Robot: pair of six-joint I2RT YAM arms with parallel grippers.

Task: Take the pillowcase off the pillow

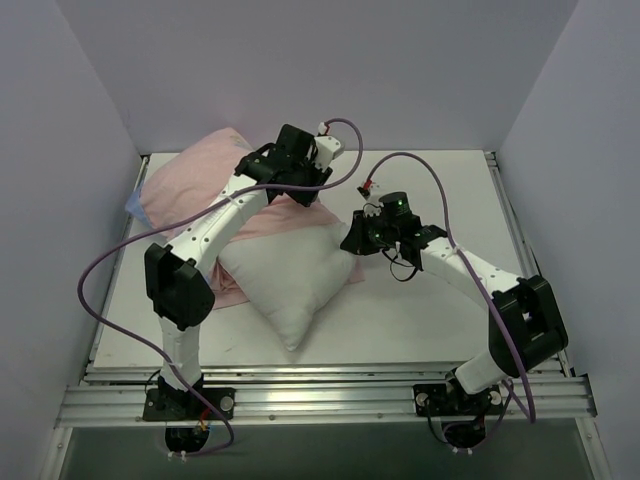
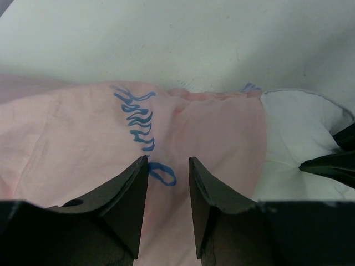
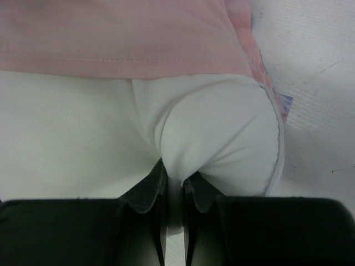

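You are working in a robotics lab test cell, not a home. The white table is boxed in by plain pale walls at the back and on both sides. Along its near edge runs a slotted aluminium rail, and the 2 arms, the left arm and the right arm, are bolted to it. Purple cables loop loose from the arms. The pillow and the pink pillowcase are household things laid out on a bare bench top.
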